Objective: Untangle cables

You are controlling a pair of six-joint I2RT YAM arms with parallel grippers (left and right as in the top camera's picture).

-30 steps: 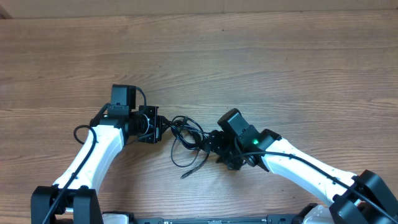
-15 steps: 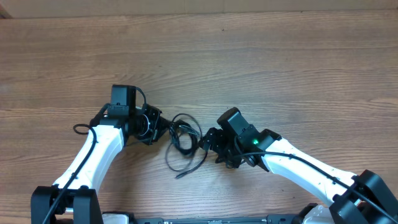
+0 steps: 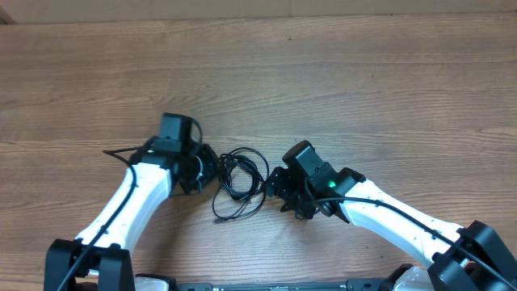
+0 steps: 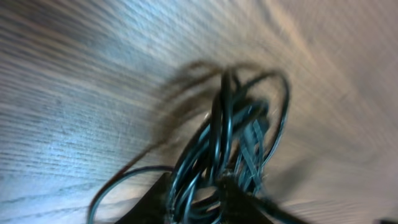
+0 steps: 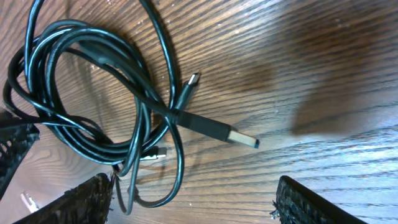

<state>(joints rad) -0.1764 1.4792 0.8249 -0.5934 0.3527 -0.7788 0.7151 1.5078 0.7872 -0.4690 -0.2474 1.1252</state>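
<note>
With the left gripper (image 3: 212, 171) closing above the USB cables (image 3: 240, 179) and the right gripper (image 5: 195, 191) open beside them, one-sided dragging could tighten the tangle.

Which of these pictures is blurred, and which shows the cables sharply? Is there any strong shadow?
Left wrist view: the cables are smeared by motion blur, the wood grain streaked. Right wrist view: sharp, the plug crisp, soft dark shadows on the table. Overhead view: even light, no glare, the cables small but clear.
</note>
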